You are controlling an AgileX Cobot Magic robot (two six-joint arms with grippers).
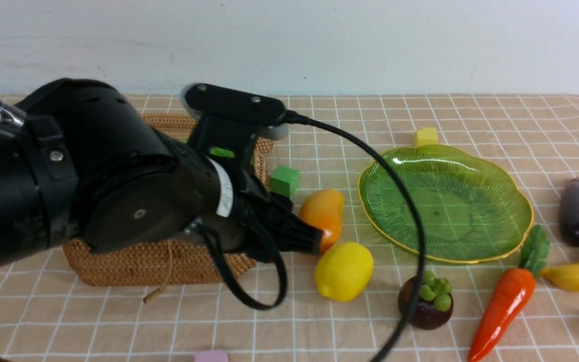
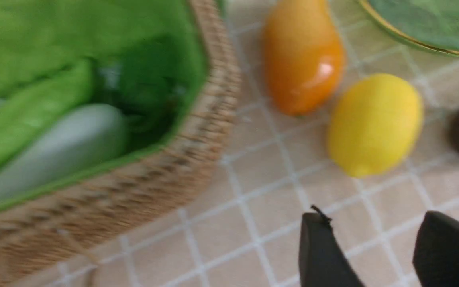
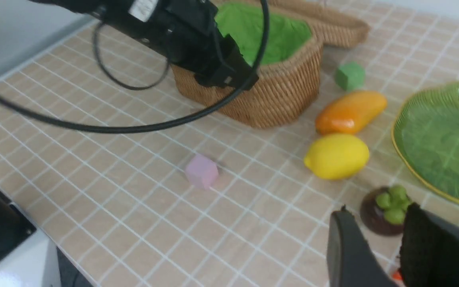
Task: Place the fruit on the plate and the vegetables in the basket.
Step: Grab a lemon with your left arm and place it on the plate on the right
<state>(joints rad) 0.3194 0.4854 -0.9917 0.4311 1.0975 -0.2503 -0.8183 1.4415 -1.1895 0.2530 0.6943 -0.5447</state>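
My left gripper [image 2: 373,219] is open and empty, high over the cloth beside the wicker basket [image 1: 143,266], its tip [image 1: 313,240] close to the mango [image 1: 322,211] and lemon [image 1: 344,271] in the front view. Inside the basket lie the bitter gourd [image 2: 26,115] and the white radish [image 2: 54,151]. The green plate [image 1: 445,201] holds nothing. The mangosteen [image 1: 426,304], carrot [image 1: 503,311], banana [image 1: 578,271] and eggplant [image 1: 576,211] lie on the cloth. My right gripper [image 3: 379,213] is open and empty, high above the table; it is out of the front view.
A green cube [image 1: 284,181] sits by the basket and a yellow cube [image 1: 426,136] behind the plate. A pink cube [image 1: 211,356] lies near the front edge. The left arm's cable [image 1: 410,211] loops across the plate's left side.
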